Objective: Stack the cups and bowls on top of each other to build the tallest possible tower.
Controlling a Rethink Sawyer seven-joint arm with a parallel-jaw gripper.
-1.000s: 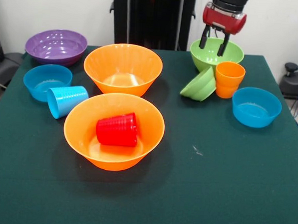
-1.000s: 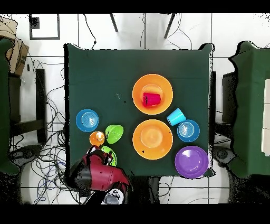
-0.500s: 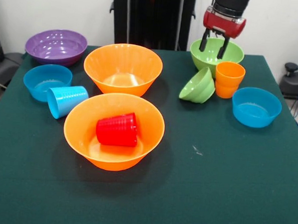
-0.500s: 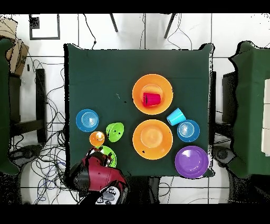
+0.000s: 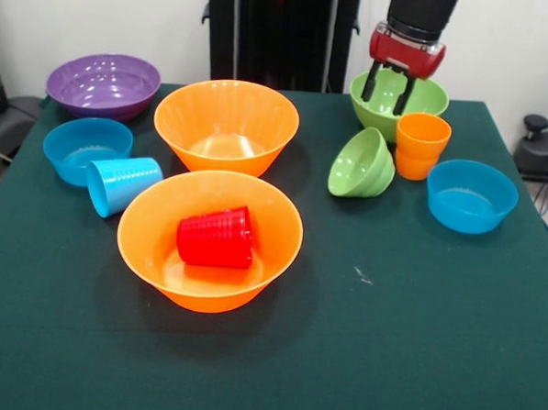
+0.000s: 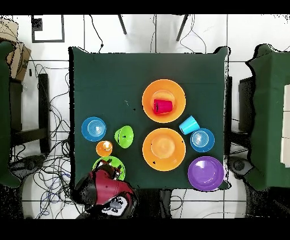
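claw lowered, small green bowl shifted

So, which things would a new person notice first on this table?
Probably the red cup lying on its side inside the near large orange bowl, at the table's middle. Then the small green bowl, tipped on its edge beside the upright orange cup, with the open hand above the large green bowl.

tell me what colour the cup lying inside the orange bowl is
Red cup; clearest in the front view.
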